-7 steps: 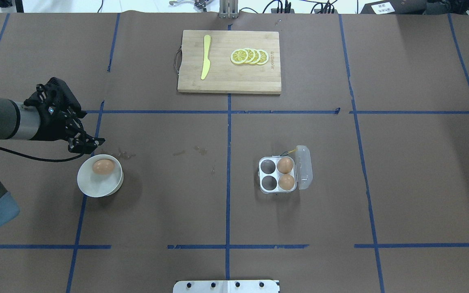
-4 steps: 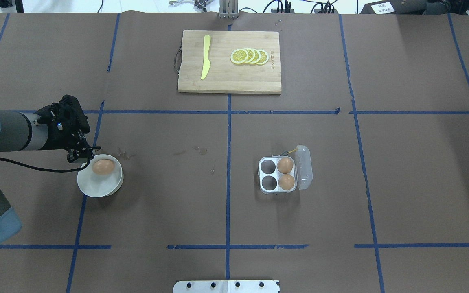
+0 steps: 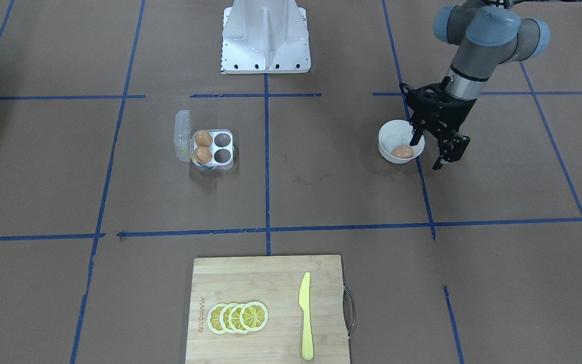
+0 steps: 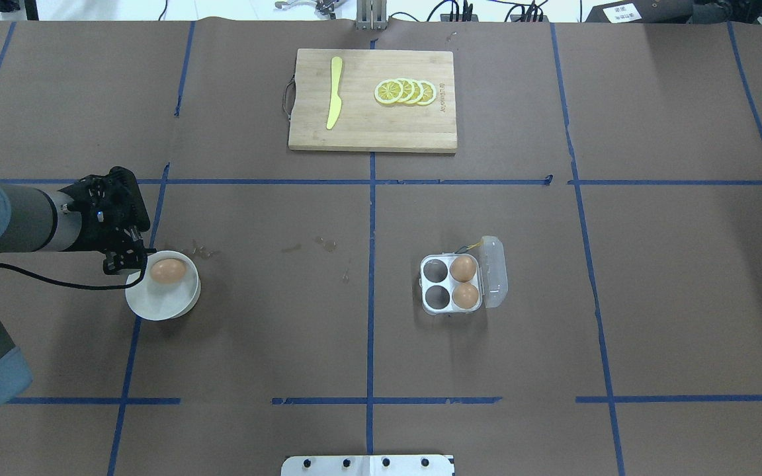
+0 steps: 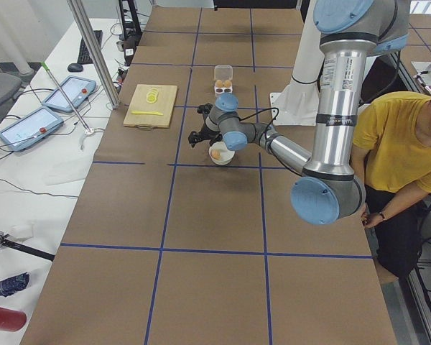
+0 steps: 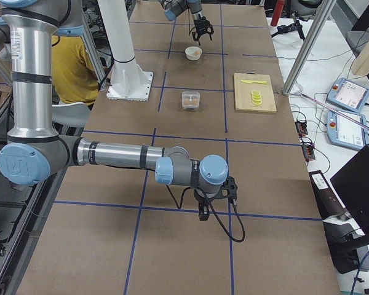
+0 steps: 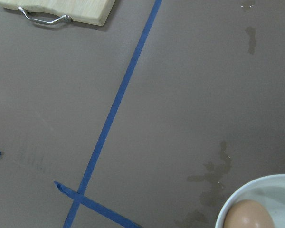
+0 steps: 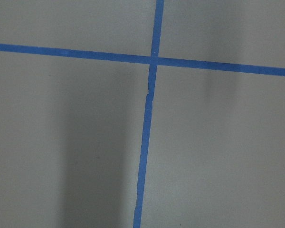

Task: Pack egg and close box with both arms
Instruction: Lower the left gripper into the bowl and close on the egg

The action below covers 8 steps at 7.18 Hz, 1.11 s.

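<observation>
Shows the left gripper (image 3: 430, 149) spread wide and empty, tilted down at the rim of the bowl (image 3: 387, 135) (one finger over it, one outside). Puts the egg (image 3: 402, 151) in that bowl, well apart from the box (image 3: 213, 147), lid up.

egg (image 4: 168, 271) in bowl (image 4: 156, 305); box (image 4: 435, 284) right of bowl; board (image 4: 368, 129) behind
</observation>
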Each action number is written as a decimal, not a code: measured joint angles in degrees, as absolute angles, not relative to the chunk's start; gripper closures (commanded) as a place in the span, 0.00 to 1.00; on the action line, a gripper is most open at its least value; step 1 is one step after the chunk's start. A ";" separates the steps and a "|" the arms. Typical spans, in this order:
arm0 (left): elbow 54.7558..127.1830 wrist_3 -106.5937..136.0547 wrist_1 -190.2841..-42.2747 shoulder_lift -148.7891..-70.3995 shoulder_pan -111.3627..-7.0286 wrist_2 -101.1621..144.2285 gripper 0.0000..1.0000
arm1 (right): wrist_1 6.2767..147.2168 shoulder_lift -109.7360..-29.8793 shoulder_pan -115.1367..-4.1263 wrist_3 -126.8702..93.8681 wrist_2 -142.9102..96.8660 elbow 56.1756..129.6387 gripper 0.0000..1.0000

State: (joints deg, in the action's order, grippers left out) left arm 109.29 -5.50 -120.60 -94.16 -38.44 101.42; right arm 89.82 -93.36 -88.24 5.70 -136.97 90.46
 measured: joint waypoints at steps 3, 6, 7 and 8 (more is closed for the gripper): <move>108.85 -5.50 -119.08 -94.17 -35.28 101.51 0.11 | 89.82 -94.05 -88.24 5.71 -137.02 90.57 0.00; 108.54 -5.27 -118.95 -94.14 -33.61 101.44 0.15 | 89.78 -94.57 -88.26 5.71 -137.18 90.58 0.00; 108.38 -5.24 -118.93 -94.13 -33.30 101.41 0.17 | 89.80 -94.68 -88.30 5.71 -137.24 90.59 0.00; 108.29 -5.23 -118.92 -94.13 -33.07 101.39 0.18 | 89.82 -94.71 -88.31 5.71 -137.27 90.54 0.00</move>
State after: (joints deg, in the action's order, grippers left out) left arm 108.29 -5.23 -118.92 -94.13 -33.07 101.39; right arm 89.82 -94.71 -88.31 5.71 -137.27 90.54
